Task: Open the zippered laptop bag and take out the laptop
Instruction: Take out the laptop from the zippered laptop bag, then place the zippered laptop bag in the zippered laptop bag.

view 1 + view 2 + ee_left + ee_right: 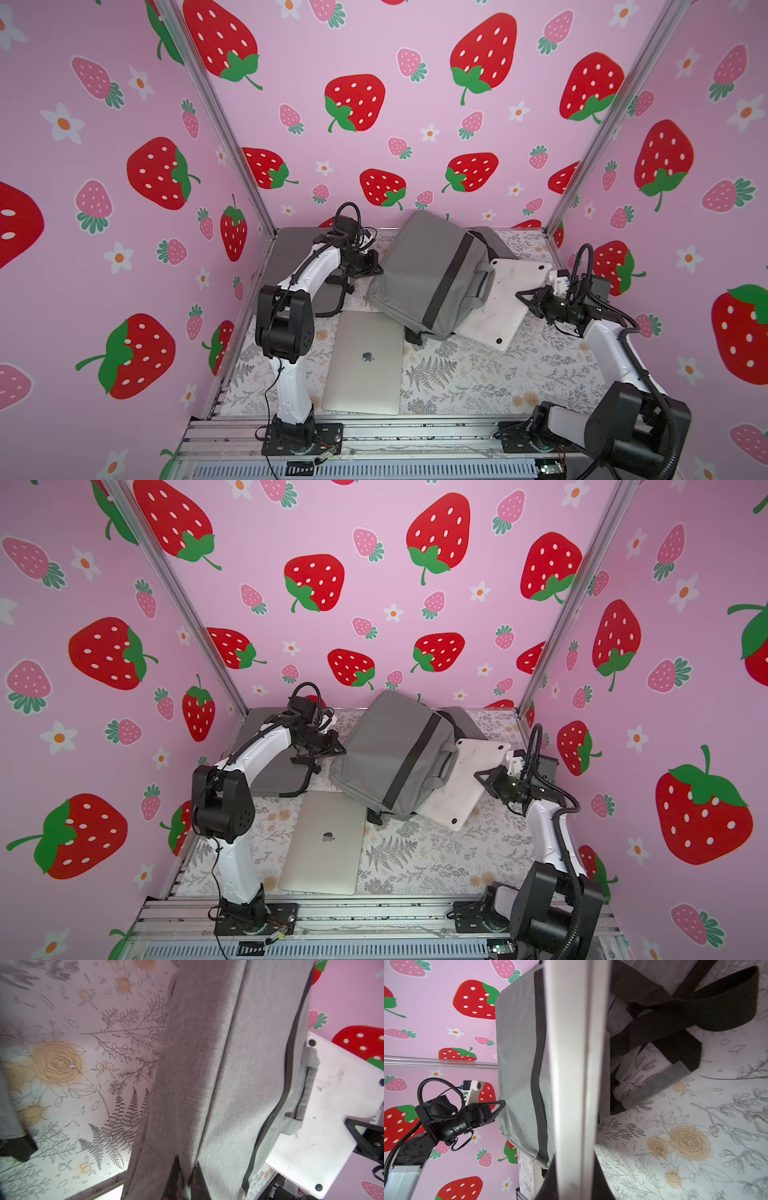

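Right wrist view: the right gripper [574,1167] pinches the white laptop [571,1064], almost wholly out of the gray laptop bag [428,266] near the back edge of the surface [478,374]. The left gripper [379,270] is closed on the bag's cloth. I think the right gripper should pull slowly, straight out.

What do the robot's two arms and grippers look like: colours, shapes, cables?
Both the left arm and right arm have white link shells and bulky black joint housings. Black ribbed cable conduit loops over each wrist, beside a small white camera block. The left gripper and right gripper have black, hollow triangular fingers.
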Robot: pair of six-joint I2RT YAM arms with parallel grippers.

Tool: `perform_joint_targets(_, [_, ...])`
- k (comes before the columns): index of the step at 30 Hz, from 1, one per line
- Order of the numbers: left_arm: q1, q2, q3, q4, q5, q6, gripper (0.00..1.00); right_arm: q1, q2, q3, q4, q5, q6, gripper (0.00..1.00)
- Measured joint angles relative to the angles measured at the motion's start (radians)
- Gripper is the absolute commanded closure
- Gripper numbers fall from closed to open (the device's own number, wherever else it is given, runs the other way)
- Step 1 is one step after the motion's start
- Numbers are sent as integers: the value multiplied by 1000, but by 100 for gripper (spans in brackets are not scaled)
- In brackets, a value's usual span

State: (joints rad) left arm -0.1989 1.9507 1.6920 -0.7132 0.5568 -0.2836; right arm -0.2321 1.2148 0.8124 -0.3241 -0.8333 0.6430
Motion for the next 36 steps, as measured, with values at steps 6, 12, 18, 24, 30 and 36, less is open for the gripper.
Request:
perform_joint_targets(6, [56, -60, 0, -58, -8, -2, 100, 0, 27, 0, 116, -69, 77, 100])
perform_joint_targets(12, [104, -110, -1, -121, -36, 2, 100, 0, 53, 0, 197, -102, 142, 100])
perform_joint_targets(18, [125, -175, -32, -155, -87, 29, 100, 0, 53, 0, 280, -125, 203, 100])
perform_joint_targets(24, [158, -220, -80, -167, -96, 37, 100, 5, 54, 0, 304, -132, 223, 100])
perform_joint_targets(30, [237, -247, -82, -185, -85, 55, 100, 21, 60, 0, 308, -132, 221, 100])
perform_joint_targets(36, [347, -250, -108, -203, -87, 78, 100, 42, 69, 3, 299, -132, 206, 100])
